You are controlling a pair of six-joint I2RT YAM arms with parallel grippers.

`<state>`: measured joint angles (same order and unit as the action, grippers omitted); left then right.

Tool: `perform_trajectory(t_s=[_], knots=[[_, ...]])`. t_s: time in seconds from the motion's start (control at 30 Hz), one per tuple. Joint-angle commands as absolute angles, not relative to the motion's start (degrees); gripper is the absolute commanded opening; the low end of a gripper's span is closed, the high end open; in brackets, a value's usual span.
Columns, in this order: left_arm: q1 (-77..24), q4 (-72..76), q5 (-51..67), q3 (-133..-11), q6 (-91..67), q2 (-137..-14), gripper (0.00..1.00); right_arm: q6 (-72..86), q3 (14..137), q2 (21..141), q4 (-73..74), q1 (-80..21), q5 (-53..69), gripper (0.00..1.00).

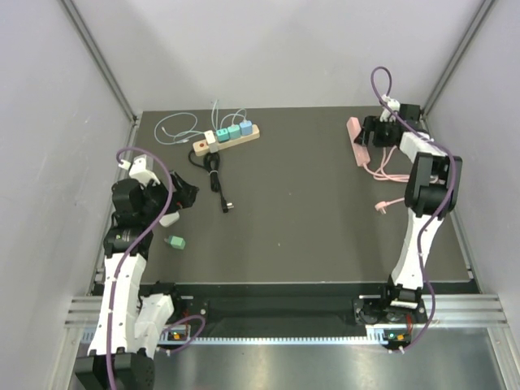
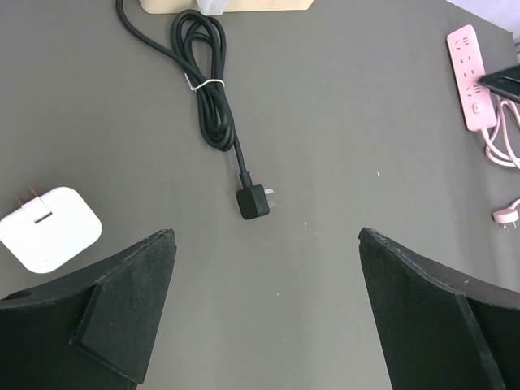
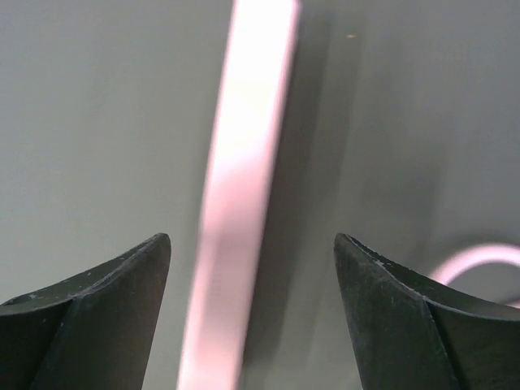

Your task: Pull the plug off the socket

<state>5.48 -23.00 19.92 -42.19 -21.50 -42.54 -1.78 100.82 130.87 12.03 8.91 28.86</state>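
1. Top view: we note a wood strip [image 1: 231, 136] at the far left of the desk [image 1: 309, 236], with four plugs [image 1: 234, 129] seated in a row along it: one white, three blue-green.
2. A bundled black cord [image 1: 213, 169] runs from that strip toward us and ends in a black plug [image 1: 227, 205] lying loose on the desk.
3. The left fingers [image 1: 185, 196] sit well short of the wood strip. A green adapter [image 1: 175, 242] lies just beside that arm.
4. The right fingers [image 1: 367, 135] are at the far right, over a pink strip [image 1: 356, 140]. Its pink cord [image 1: 382, 171] trails toward us to a pink plug [image 1: 382, 207].
5. Left wrist: the left fingers [image 2: 122, 309] are spread wide, with bare desk between them. Black plug [image 2: 253, 199] ahead, white charger [image 2: 49, 229] off to the left, prongs up-left. Only the wood strip's edge [image 2: 244, 4] shows at the top. Pink strip [image 2: 471, 77] far right.
6. Right wrist: the right fingers [image 3: 97, 309] are apart, holding nothing. The pink strip [image 3: 236, 203], blurred, lies lengthwise in the gap below them, and we see neither finger touching it. A loop of pink cord [image 3: 479, 260] shows at the right.
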Motion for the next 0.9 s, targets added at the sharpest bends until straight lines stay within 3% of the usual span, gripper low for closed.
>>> perform_trajectory(t_s=[0.0, 0.3, 0.57, 0.87], knots=[[5.6, -18.0, 20.7, -42.7, -21.7, -44.2, 0.99, -7.5, 97.7, 119.8, 8.7, 9.5, 32.8, 0.81], [5.6, -3.0, 22.0, -39.5, -26.5, -51.1, 0.99, -14.1, 81.1, 103.3, 6.1, 7.7, 39.5, 0.84], [5.5, -3.4, 20.5, -48.4, -30.0, -67.0, 0.96, -15.5, 69.1, 88.3, 14.0, 2.0, 51.6, 0.84], [0.0, -7.4, 9.2, -60.3, -26.8, -82.4, 0.93, -13.5, 61.1, 75.0, 17.2, -4.9, 52.1, 0.83]])
